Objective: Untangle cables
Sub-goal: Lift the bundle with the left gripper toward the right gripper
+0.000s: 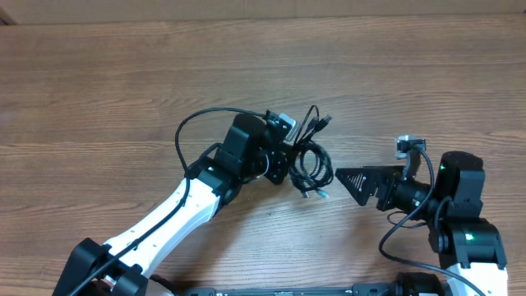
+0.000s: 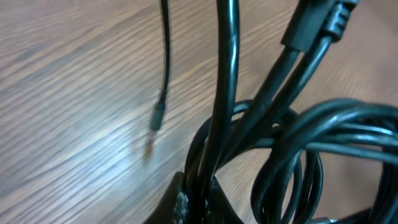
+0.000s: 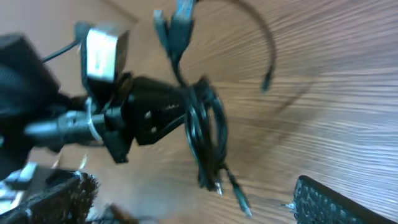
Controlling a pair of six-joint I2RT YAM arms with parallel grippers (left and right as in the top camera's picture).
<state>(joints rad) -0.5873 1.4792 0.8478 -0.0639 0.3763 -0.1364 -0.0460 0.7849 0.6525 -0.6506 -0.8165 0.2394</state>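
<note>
Short list really: there were two arms, the left arm (image 1: 164, 224) and right arm (image 1: 462, 215), and two grippers, the left gripper (image 1: 291, 161) and right gripper (image 1: 348, 178). Just one bundle of cables (image 1: 310, 159), its cords too tangled to count. One table (image 1: 123, 82).

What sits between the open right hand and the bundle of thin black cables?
Only a strip of bare wooden table separates the right hand from the black cable bundle, clearest in the overhead view.
</note>
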